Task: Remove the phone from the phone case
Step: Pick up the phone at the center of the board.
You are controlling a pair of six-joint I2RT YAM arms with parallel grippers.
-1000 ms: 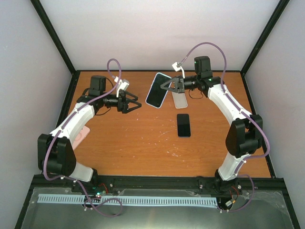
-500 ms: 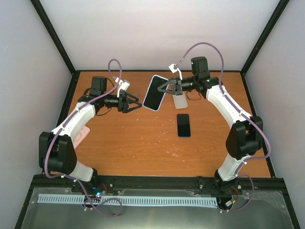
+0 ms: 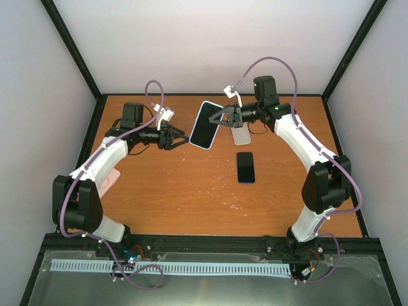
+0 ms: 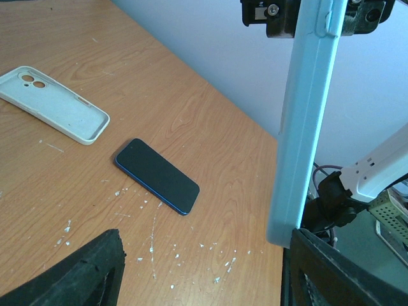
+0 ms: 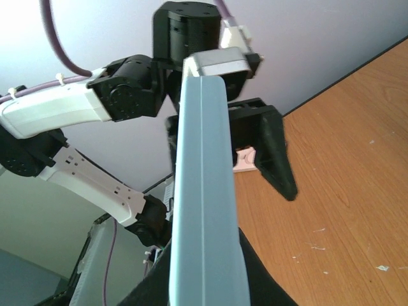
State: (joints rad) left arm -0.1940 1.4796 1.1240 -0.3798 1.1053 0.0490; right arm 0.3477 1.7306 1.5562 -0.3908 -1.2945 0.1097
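The cased phone is up off the table at the far middle, tilted, its dark screen toward the overhead camera and its pale blue case showing along the edge. My right gripper is clamped on its right side and carries it alone. My left gripper sits just beside the phone's lower left corner with its jaws spread. From the left wrist view the corner comes down right next to one finger, and I cannot tell whether they touch. The other finger stands well apart from it.

Any lettering on the case or the screen is too small for me to read.

I count two phones: the one I hold and a bare dark phone lying flat, screen up, toward the right of centre. An empty off-white case, hollow side up with two camera holes, lies below my right gripper, apart from the dark phone. A flat pink item lies near the left edge, partly under my left arm; I cannot tell what it is.

Black frame rails bound the wood at the sides, with pale walls rising behind. Bare wood dotted with white flecks stretches from the dark phone to the near rail, between my two arms.
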